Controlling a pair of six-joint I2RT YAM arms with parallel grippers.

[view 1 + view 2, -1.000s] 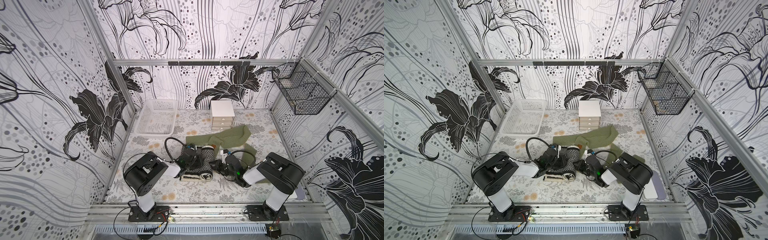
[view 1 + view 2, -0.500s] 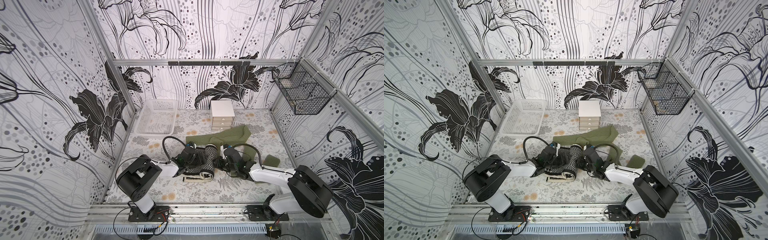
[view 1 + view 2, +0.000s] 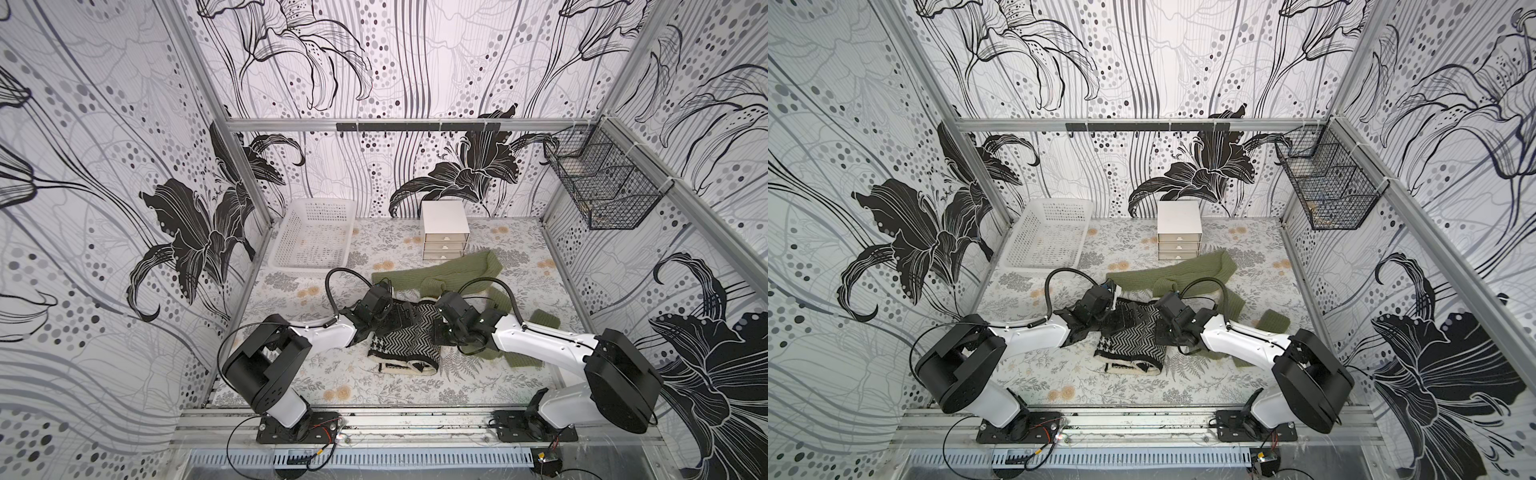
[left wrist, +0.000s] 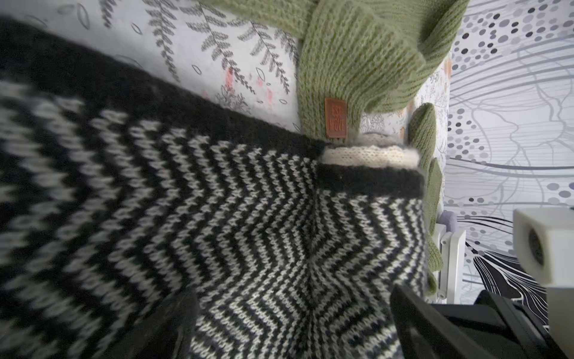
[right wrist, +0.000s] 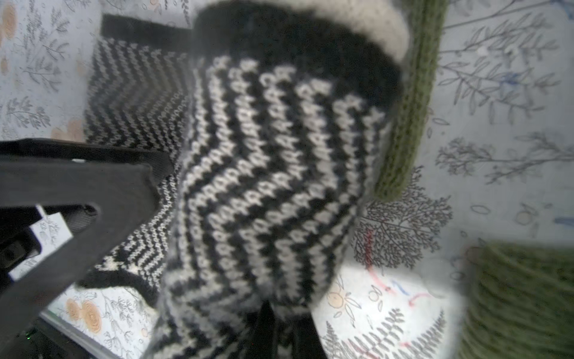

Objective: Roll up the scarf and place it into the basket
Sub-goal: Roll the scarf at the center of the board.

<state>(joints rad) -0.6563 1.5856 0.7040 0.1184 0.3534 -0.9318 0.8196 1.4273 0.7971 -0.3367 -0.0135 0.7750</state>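
The zigzag scarf (image 3: 405, 345) is laid on the tabletop (image 3: 374, 386), well apart from the white basket (image 3: 309, 266). One fold is pinched in the right claw (image 5: 268, 323); the left claw (image 4: 293, 295) is held wide open.

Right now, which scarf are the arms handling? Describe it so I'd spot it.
On the flowered table, look front and centre, between the left arm and right arm. That scarf is black-and-white zigzag knit, unlike the plain green scarf behind it.
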